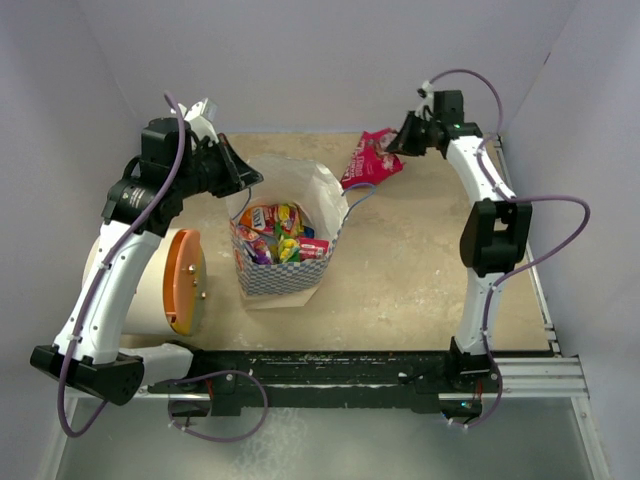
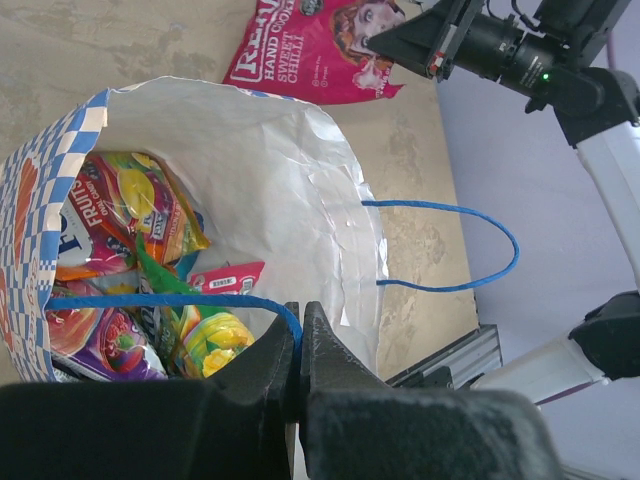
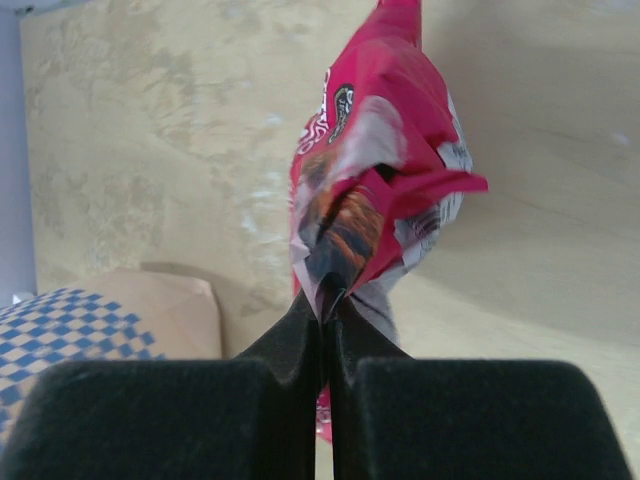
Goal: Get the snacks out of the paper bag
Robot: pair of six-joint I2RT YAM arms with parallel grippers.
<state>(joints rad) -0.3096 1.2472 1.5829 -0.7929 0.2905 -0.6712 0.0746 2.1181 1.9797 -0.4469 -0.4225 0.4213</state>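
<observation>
The paper bag point(image 1: 300, 180) stands open in the middle of the table, white inside with a blue-checkered band. Several bright snacks point(image 1: 278, 235) lie in it, seen close in the left wrist view as snacks point(image 2: 130, 215). My left gripper point(image 1: 250, 180) is at the bag's left rim, shut on the near blue cord handle point(image 2: 150, 299); the left gripper point(image 2: 297, 318) pinches the cord between its tips. The other handle point(image 2: 470, 281) hangs free outside the paper bag point(image 2: 270, 150). My right gripper point(image 1: 395, 145) is at the back, shut on a corner of a red snack packet point(image 1: 372, 158), red packet point(image 3: 380, 170), right gripper point(image 3: 327, 300).
A white cylinder with an orange lid point(image 1: 185, 282) lies on its side at the left, beside the left arm. A metal rail point(image 1: 530, 375) runs along the near edge. Purple walls close in the table at the back and on both sides.
</observation>
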